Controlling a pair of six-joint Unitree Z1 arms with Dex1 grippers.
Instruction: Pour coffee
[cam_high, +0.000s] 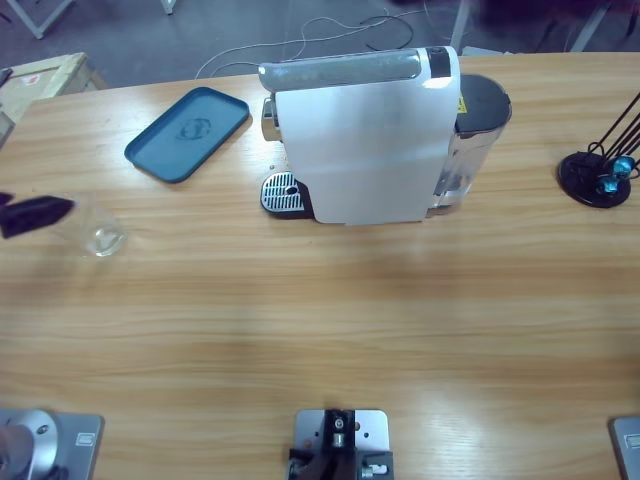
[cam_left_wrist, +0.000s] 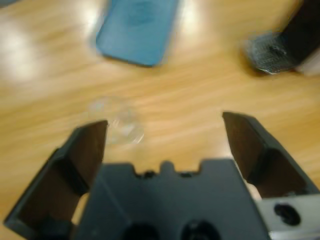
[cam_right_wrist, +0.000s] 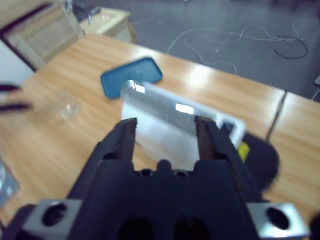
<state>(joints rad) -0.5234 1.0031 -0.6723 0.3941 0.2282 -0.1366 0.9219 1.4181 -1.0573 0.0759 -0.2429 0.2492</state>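
Left gripper spread wide just short of the empty-looking clear glass.

Its jaws stood well apart with nothing between them, the glass lying just ahead near the left jaw; no coffee could be made out in it. The right gripper hung above the table, jaws parted and holding nothing, looking down on the white coffee machine. A blue tray lay on the wooden table beyond the glass, beside the machine's drip grate.
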